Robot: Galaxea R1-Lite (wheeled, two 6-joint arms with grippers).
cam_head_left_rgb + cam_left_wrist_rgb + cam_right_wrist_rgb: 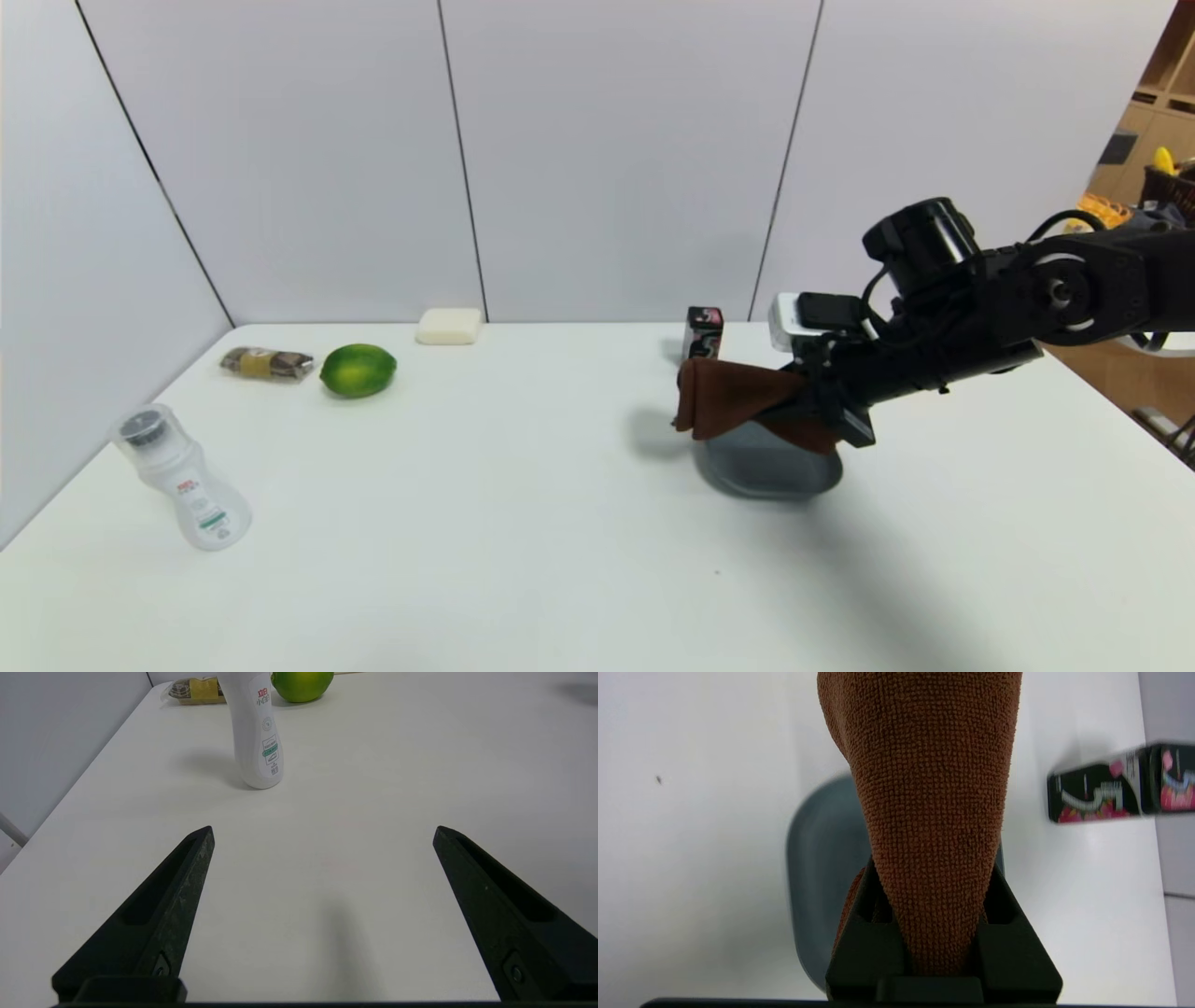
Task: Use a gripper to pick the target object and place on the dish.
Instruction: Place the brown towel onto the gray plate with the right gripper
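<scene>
In the head view, the right tool (805,399) is on the right of the scene, above the dish (770,471), and it has the brown towel (733,397) pinched in its grip. The towel is off the counter (523,523), one end reaching out to the left past the dish and the other sagging to the right over it. The pick is done, then, and the carry looks all but finished; what remains is to lower the towel, let go and draw the arm away. Beyond the dish, farther off, stands a small dark box (703,333). The lime (358,371) and the soap bar (449,326) lie apart on the far left side, no part of this job.

In the left wrist view, the left tool (323,833) is spread wide with nothing between its fingers, idle over the near left part of the counter, nearer than the white bottle (259,732).

In the right wrist view, the right tool's jaws are closed on the towel's middle, with the dish behind it. The overhanging end probably needs a small shift rightward before release, or it may droop over the rim.
</scene>
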